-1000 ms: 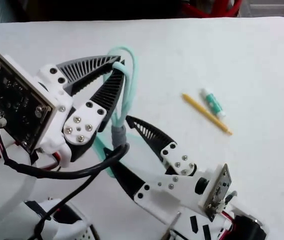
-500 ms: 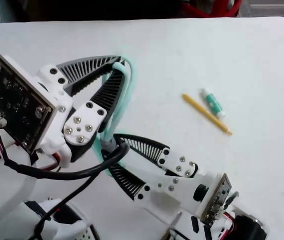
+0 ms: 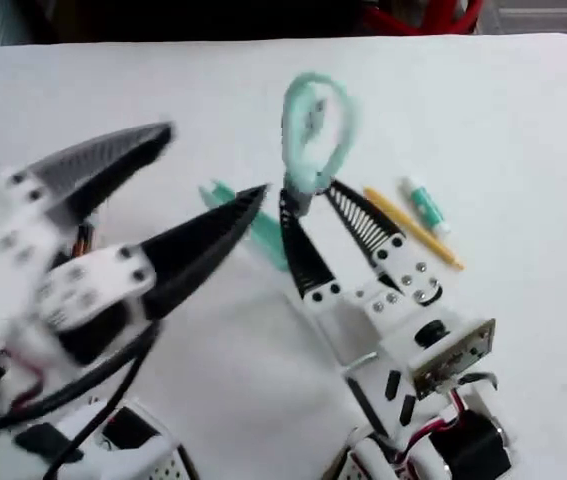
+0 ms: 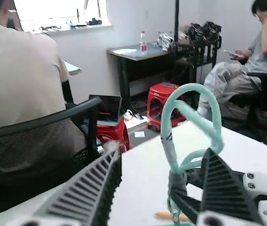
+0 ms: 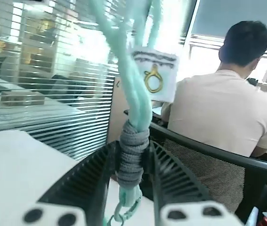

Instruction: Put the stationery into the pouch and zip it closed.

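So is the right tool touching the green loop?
Touching. The right wrist view shows the right tool clamped on the grey wrap of the mint cord loop, no gap.

White shells (image 3: pixel 363 335), silver screws (image 3: pixel 395 297), black ribbed fingers (image 3: pixel 203 235) on left tool (image 3: pixel 215 160) and right tool (image 3: pixel 306 190), black cables (image 3: pixel 83 390), red wires (image 3: pixel 441 428)

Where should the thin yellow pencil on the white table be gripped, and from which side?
Probably grip the yellow pencil mid-shaft from above, jaws across it: it lies flat and slanted, with the white-and-green tube close alongside.
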Robot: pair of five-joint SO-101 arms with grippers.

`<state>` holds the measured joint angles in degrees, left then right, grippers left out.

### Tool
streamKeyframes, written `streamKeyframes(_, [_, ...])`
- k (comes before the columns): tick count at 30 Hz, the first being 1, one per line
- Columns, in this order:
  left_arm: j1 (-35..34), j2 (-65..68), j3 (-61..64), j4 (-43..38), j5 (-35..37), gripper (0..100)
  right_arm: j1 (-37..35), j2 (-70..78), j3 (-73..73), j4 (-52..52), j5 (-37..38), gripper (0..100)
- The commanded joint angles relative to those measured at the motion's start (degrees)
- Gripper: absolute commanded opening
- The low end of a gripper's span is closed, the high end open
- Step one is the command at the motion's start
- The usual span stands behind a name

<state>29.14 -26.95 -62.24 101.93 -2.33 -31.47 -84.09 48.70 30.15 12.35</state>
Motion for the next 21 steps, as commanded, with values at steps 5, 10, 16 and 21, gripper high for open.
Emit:
streamKeyframes(5, [-6.81, -21.67, 25.32, 0.26, 0.62, 27, 2.95, 11.65, -2.02, -9.71, 0.53, 1.8])
streamKeyframes(10, [-7.34, -36.44, 60.13, -6.86, -3.52, 27, 2.77, 18.59, -11.6, -6.9, 0.53, 1.8])
streamKeyframes(16, [-11.91, -50.33, 93.19, -26.55, -4.84, 28, 2.68, 20.88, -24.88, 3.03, -2.2, 1.8])
streamKeyframes(21, [-5.58, -54.29, 103.82, -32.18, 5.27, 35, 2.51, 23.96, -27.69, 6.81, -2.81, 1.8])
